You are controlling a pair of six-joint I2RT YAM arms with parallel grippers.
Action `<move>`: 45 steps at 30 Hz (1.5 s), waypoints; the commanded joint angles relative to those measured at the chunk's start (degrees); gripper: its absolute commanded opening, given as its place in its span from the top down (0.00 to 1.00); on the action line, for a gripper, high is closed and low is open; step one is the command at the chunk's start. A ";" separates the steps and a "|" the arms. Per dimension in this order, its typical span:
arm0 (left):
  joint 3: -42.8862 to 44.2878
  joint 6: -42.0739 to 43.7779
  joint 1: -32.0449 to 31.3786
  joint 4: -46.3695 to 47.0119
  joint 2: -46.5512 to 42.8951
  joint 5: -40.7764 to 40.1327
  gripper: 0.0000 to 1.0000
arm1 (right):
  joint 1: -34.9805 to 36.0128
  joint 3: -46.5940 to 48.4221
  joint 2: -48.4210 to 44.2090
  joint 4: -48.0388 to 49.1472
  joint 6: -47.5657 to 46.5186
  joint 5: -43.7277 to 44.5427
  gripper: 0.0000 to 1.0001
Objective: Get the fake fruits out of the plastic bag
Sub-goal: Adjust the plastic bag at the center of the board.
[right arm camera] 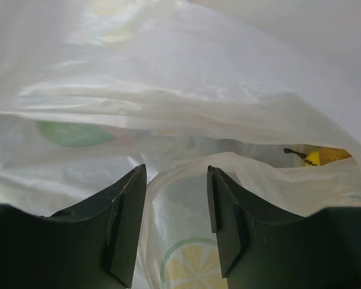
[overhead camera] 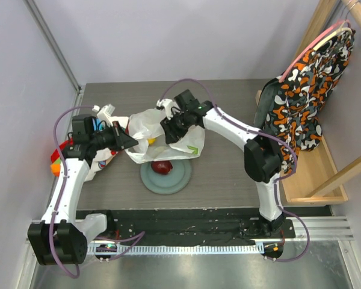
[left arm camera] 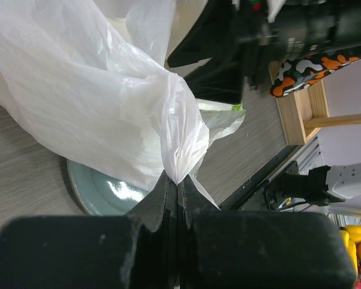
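Note:
The white plastic bag (overhead camera: pixel 162 129) lies bunched at mid-table, partly over the grey-green plate (overhead camera: pixel 168 180). A dark red apple-like fruit (overhead camera: pixel 162 167) rests on the plate. A yellow fruit (overhead camera: pixel 151 141) peeks from the bag; the right wrist view shows a yellow fruit (right arm camera: pixel 328 156) with a dark stem inside the bag's mouth. My left gripper (left arm camera: pixel 178 180) is shut on a pinched corner of the bag (left arm camera: pixel 96 102), above the plate (left arm camera: pixel 102 192). My right gripper (right arm camera: pixel 176 174) is at the bag's mouth, its jaws apart, with a lemon-printed fold of the bag (right arm camera: pixel 186 241) between them.
A patterned orange, black and white cloth (overhead camera: pixel 301 90) hangs on a wooden rack (overhead camera: pixel 313 174) at the right. A white cloth and colourful pieces (overhead camera: pixel 60 159) lie by the left arm near the left wall. The black rail (overhead camera: pixel 186 232) runs along the near edge.

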 commanded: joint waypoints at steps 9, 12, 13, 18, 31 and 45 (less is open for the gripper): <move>-2.59 -0.25 1.54 1.77 -3.16 1.52 1.00 | -3.98 -8.50 -4.81 4.43 2.11 31.96 0.44; -3.20 -0.16 1.54 1.86 -4.12 0.82 1.00 | -6.89 -12.64 -8.32 3.91 0.17 37.41 0.44; -3.64 -0.16 1.54 1.86 -4.30 0.73 1.00 | -7.43 -13.35 -9.30 3.56 0.17 38.29 0.44; -4.96 -0.86 1.45 2.47 -5.00 1.34 1.00 | -7.78 -12.85 -13.26 2.15 0.70 33.67 0.39; -1.89 -3.68 1.19 4.23 -2.37 3.37 1.00 | 3.99 -7.12 -17.48 -2.51 -5.10 15.56 0.34; -1.01 -3.86 1.10 4.32 -2.98 3.36 1.00 | 0.84 -3.70 -2.02 1.53 7.46 25.37 0.61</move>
